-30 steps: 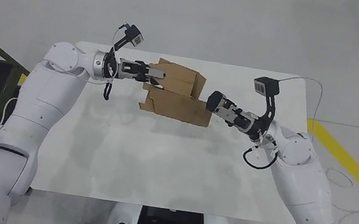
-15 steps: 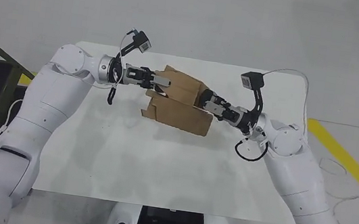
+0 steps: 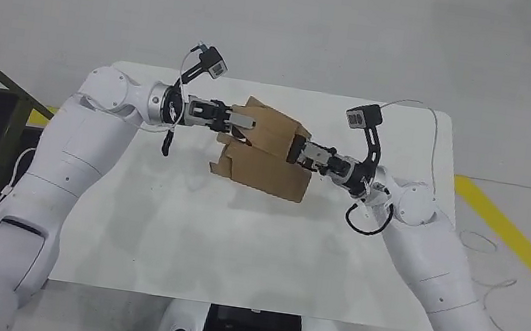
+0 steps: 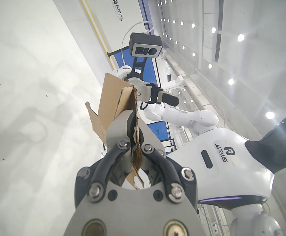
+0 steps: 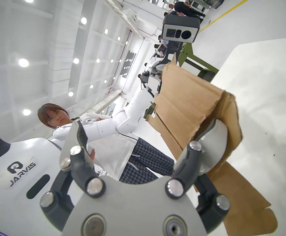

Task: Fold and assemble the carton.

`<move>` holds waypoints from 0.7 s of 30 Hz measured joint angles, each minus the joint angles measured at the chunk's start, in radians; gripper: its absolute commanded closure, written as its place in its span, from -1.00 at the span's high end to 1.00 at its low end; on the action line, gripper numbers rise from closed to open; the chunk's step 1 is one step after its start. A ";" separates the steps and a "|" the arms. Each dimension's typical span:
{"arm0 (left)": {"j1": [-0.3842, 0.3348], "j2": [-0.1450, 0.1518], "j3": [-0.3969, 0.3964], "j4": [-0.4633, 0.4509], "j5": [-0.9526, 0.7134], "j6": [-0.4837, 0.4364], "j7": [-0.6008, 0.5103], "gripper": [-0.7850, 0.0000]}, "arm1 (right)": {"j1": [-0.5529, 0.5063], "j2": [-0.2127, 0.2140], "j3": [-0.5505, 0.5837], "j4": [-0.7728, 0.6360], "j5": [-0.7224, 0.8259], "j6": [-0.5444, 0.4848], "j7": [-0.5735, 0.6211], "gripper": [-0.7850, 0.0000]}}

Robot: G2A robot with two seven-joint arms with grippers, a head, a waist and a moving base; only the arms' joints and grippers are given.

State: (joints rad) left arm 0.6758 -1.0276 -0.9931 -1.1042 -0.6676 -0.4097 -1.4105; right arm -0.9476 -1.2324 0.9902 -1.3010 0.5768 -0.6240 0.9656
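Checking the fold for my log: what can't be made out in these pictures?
- Top view: the carton hides its own underside, so contact with the table is unclear.
- Top view: the right gripper ends behind the carton's wall, tips hidden.
- Left wrist view: the left gripper covers the carton edge it pinches.

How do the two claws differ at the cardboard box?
The left gripper is shut, pinching an edge of the box; the right gripper is open, one finger against the box, the other free. The left gripper is at one end, the right gripper at the opposite end. Both touch the same box.
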 measured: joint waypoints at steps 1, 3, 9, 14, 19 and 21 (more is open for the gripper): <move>0.000 0.000 0.001 0.000 -0.001 0.001 -0.001 -1.00 | 0.001 -0.003 -0.003 0.005 0.035 0.002 0.013 1.00; 0.000 -0.001 0.003 0.001 -0.002 0.005 -0.005 -1.00 | 0.011 -0.007 -0.007 0.028 0.088 -0.001 0.046 1.00; 0.001 -0.001 0.005 0.015 0.003 0.006 -0.006 -1.00 | 0.028 -0.019 -0.015 0.080 0.192 -0.009 0.108 1.00; -0.001 0.000 0.011 0.018 0.014 0.017 -0.017 -1.00 | 0.043 -0.024 -0.013 0.107 0.175 -0.020 0.128 0.42; -0.002 -0.001 0.016 0.010 0.013 0.020 -0.020 -1.00 | 0.053 -0.028 -0.019 0.119 0.123 -0.021 0.116 0.00; -0.003 -0.002 0.017 0.009 0.013 0.020 -0.020 -1.00 | 0.055 -0.030 -0.022 0.122 0.109 -0.021 0.107 -0.20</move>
State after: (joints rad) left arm 0.6725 -1.0294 -0.9761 -1.0956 -0.6541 -0.3892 -1.4309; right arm -0.8931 -1.2623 0.9684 -1.1791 0.6862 -0.6445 1.0729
